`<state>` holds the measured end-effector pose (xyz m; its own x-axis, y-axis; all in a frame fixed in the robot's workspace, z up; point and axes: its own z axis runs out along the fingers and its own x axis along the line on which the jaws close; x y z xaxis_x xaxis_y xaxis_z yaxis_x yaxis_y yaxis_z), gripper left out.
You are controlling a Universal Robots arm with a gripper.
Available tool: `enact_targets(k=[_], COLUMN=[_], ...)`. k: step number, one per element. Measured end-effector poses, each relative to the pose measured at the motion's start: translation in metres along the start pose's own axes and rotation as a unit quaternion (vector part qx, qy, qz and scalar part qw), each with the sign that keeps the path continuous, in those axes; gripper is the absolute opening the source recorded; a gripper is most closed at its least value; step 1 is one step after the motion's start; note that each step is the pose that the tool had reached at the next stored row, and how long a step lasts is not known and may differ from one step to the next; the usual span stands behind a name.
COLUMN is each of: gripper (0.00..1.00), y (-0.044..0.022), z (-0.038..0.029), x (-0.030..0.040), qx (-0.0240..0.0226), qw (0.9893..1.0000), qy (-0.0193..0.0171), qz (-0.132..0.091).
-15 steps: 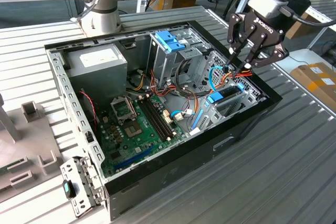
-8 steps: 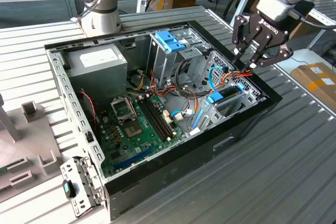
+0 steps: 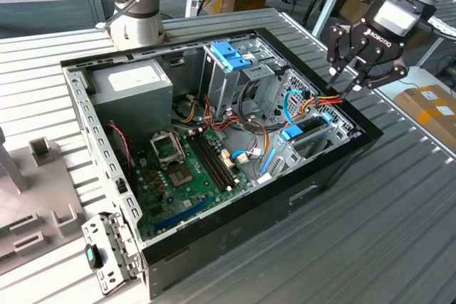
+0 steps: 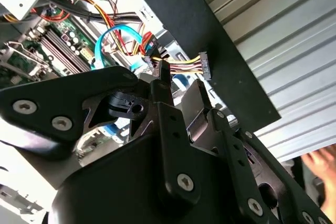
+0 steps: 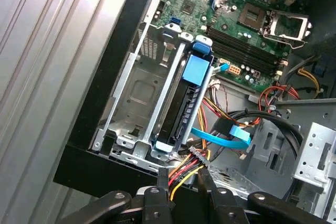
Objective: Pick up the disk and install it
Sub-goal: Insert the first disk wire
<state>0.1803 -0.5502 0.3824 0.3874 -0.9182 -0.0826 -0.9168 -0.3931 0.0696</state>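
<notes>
Hovering above the open black computer case's (image 3: 335,158) corner, your gripper (image 3: 354,69) has empty jaws nearly closed. The grey disk in its light-blue carrier (image 5: 181,103) sits on edge in the metal cage directly below, long axis pointing toward the jaws.

The grey tubular robot arm (image 3: 139,5) carries pale-blue joint caps. The matte black, multi-link metal gripper (image 3: 360,69), beside the open black computer case (image 3: 214,154), has silver round-head screws and white lettering.
</notes>
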Motion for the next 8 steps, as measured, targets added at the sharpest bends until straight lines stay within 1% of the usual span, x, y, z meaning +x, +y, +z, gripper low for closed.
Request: enact_targets(k=[2, 4, 6, 8], gripper=[0.36, 0.36, 0.36, 0.36], y=[-0.0027, -0.0047, -0.006, -0.0074], z=[-0.0002, -0.0003, -0.0005, -0.0005], x=[0.0012, 0.002, 0.0025, 0.0031], qx=[-0.0014, -0.0026, -0.0037, -0.0048], qw=[0.9998, 0.9994, 0.9989, 0.9981], qy=[0.001, 0.0018, 0.0027, 0.0035], qz=[-0.017, -0.033, -0.046, -0.061])
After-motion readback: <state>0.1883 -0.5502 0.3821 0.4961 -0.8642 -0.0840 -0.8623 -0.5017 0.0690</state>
